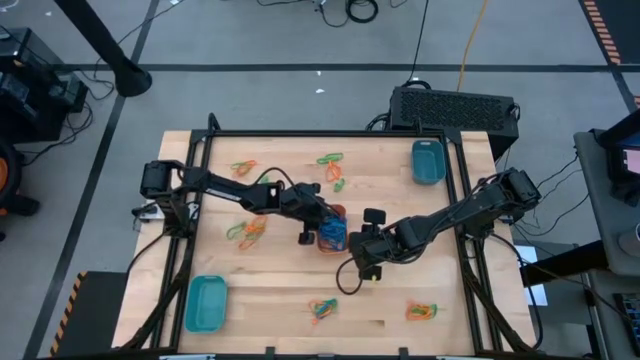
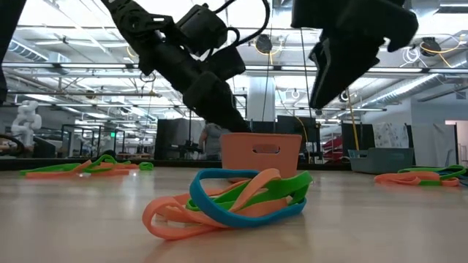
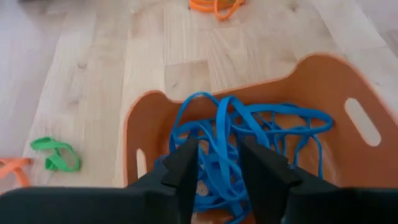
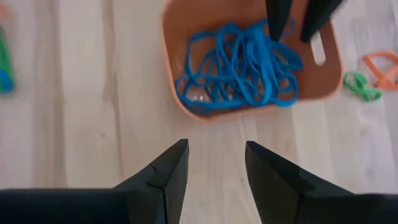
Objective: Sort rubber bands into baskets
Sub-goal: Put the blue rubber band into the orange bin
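The left tool (image 3: 217,168) hangs over the orange basket (image 3: 323,81) at the table's (image 1: 280,290) middle, fingers spread, pinching nothing. Blue bands (image 4: 239,65) lie heaped inside the basket (no other colour in it). The right tool (image 4: 214,171) hovers just beside the basket, fingers apart and empty. Mixed bands (image 2: 234,201) lie scattered on the table; two teal baskets (image 1: 205,303) sit at opposite corners.
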